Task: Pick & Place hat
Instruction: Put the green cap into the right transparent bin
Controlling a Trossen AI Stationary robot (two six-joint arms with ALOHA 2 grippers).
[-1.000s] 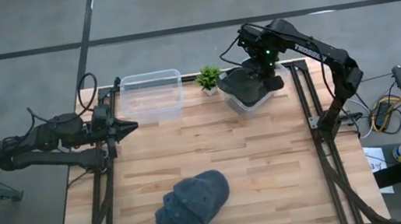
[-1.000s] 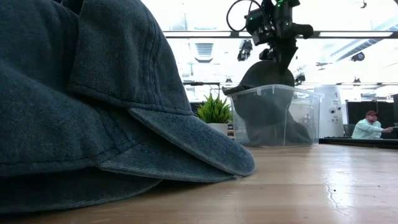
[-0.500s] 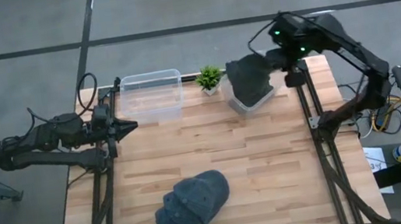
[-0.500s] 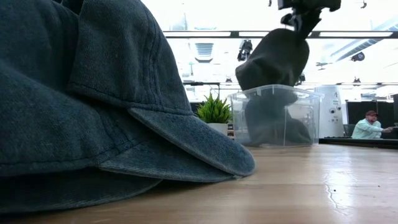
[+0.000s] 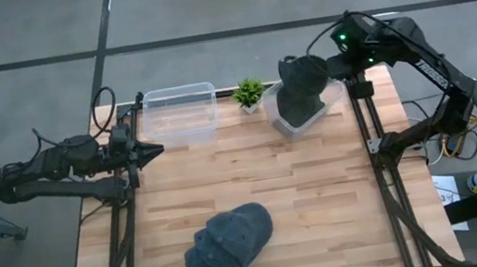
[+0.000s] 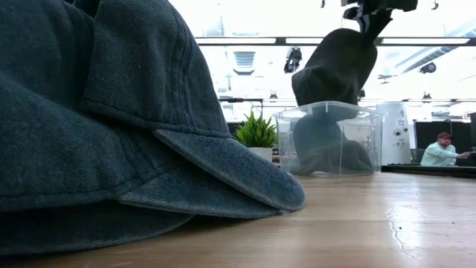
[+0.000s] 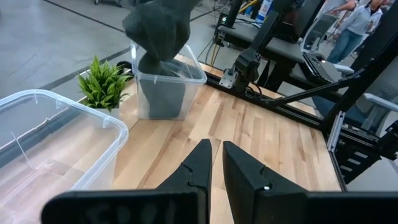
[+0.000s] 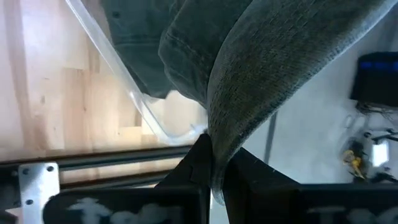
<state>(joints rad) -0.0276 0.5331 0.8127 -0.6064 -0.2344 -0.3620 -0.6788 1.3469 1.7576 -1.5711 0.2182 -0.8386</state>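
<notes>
Grey knitted fabric hangs in the air at the table's one o'clock: a hat (image 5: 300, 83) pinched by its edge in the right gripper (image 5: 330, 65), whose fingers are clenched tight on the cloth. In the right wrist view the fabric (image 8: 273, 81) runs down between the two dark fingers (image 8: 198, 163) and is nipped there. The lifted hat dangles above a small clear bin (image 5: 312, 112) at the same one o'clock corner, its lower end reaching down to the bin's open top; from table height the hat (image 6: 336, 65) shows above the bin's rim (image 6: 327, 109), and more dark cloth (image 6: 325, 152) lies inside the bin below it. Whether the hanging hat touches the cloth in the bin cannot be told.

Just beside that bin, toward twelve o'clock, stands a small green plant (image 5: 249, 93) in a white pot. On the plant's other side, at eleven o'clock, sits a larger clear bin (image 5: 181, 113).

Near six o'clock, well apart from the bins, a pile of blue denim caps (image 5: 228, 247) rests on the wooden table (image 5: 322, 197); it fills the near side of the low view (image 6: 111, 134).

At nine o'clock the left gripper (image 5: 151, 150) waits high over the table's edge, pointing toward the middle, its fingers nearly together with only a thin slit between them and nothing held (image 7: 214, 168).

Beyond the table, a person (image 6: 442, 150) sits at a desk in the room.
</notes>
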